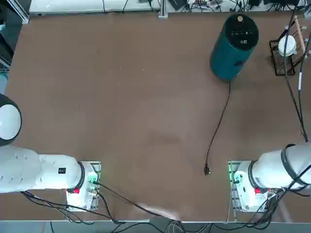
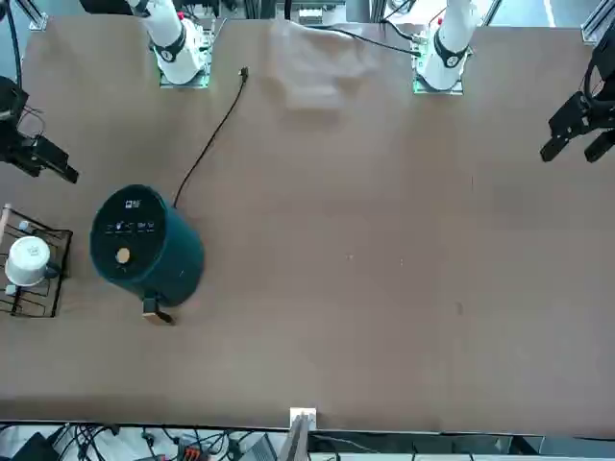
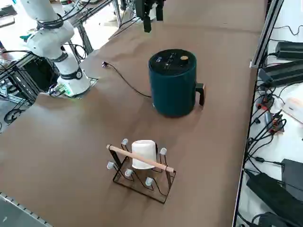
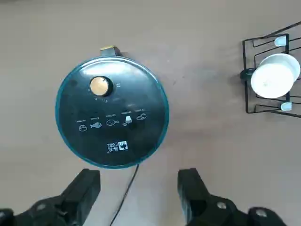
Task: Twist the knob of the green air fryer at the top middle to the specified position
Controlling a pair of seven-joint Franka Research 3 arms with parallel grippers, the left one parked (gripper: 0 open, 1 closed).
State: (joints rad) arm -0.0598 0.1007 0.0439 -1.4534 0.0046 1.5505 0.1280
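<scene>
The right gripper (image 4: 138, 190) hangs high above the bench (image 1: 121, 107), its fingers (image 4: 82, 188) spread wide and holding nothing. Below it stands the fryer (image 4: 112, 112), upright near the bench's far edge on the robot's right. The knob (image 4: 99, 86) sits on the fryer's black top face, towards the handle (image 3: 201, 93), apart from the gripper. A cord (image 1: 218, 126) trails from the fryer over the bench, unplugged. Beside the fryer stands a wire rack (image 3: 142, 175) carrying a white cup (image 3: 143, 153).

The knob (image 4: 99, 86) sits on the green air fryer (image 1: 232, 48), beside the wire rack (image 1: 286, 53).
</scene>
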